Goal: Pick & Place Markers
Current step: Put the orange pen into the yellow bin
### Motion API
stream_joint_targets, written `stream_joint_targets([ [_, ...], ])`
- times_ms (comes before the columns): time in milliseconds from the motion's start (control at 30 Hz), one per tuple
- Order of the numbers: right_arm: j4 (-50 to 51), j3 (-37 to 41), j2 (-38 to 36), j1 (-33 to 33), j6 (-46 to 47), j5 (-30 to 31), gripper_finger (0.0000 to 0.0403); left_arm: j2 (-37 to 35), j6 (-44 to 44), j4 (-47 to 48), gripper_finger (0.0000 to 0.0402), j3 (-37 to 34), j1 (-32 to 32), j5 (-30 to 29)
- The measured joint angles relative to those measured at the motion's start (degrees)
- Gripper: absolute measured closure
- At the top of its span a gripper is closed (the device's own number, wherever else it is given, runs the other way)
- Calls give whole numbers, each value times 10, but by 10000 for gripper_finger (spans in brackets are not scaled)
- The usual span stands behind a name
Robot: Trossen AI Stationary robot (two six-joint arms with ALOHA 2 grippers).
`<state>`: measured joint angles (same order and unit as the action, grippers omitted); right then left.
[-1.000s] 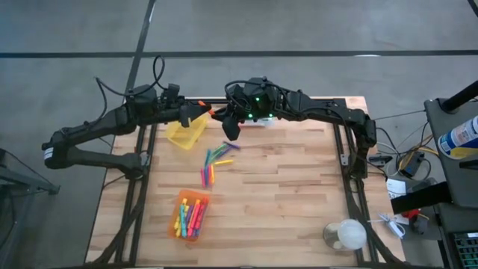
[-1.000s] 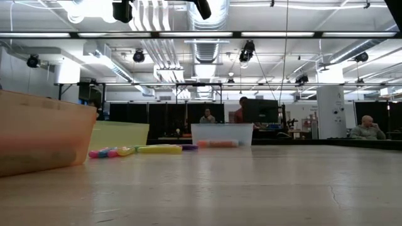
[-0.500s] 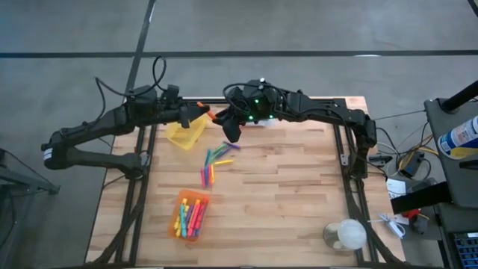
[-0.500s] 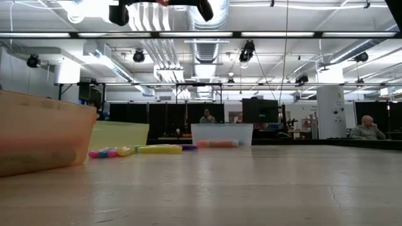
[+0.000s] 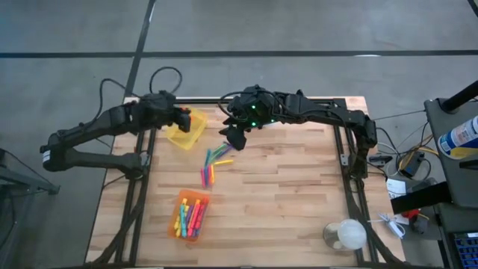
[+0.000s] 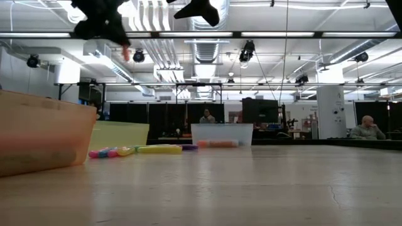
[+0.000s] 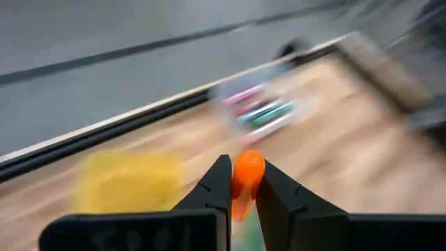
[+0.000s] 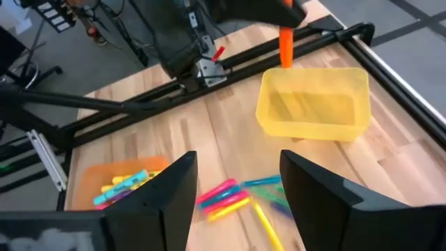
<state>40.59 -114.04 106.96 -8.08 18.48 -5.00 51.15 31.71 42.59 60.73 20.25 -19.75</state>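
Wood planks, pale and butcher-block in pattern, form the table (image 5: 299, 194), framed by dark metal rails. Near the upper left of the high view the left gripper (image 5: 184, 118) is clenched on an orange marker (image 7: 245, 180) — a short, smooth plastic stick pinched between the two dark fingers, its rounded end standing above them in the left wrist view. In the right wrist view that marker hangs upright above the yellow bin (image 8: 315, 103), a translucent rectangular tub with rounded corners and glossy walls; nothing shows inside it.

Just right of the bin in the high view, at upper centre, the right gripper (image 5: 233, 139) hovers released, its two flat dark fingers (image 8: 175, 189) spread wide and holding nothing. Below it a loose cluster of markers (image 5: 215, 161) lies fanned on the bare wood at centre left — pink, green, yellow and purple barrels, thin and cylindrical, some touching.

Lower in the frame, toward the bottom left, sits the orange bin (image 5: 190, 215), a translucent tub packed with more bright markers lying side by side. At the bottom right of the table stands a clear round container (image 5: 345, 235) with something white in it. In the low view the loose markers (image 6: 138, 150) show as a row flat on the wood.
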Motion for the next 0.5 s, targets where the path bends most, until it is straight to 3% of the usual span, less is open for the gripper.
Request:
stream_joint_targets([
  [167, -16, 0, 0, 0, 3, 1, 202, 29, 0, 94, 364, 0, 15, -41],
  [500, -23, 0, -1, 1, 7, 0, 202, 138, -37, 139, 364, -14, 76, -4],
])
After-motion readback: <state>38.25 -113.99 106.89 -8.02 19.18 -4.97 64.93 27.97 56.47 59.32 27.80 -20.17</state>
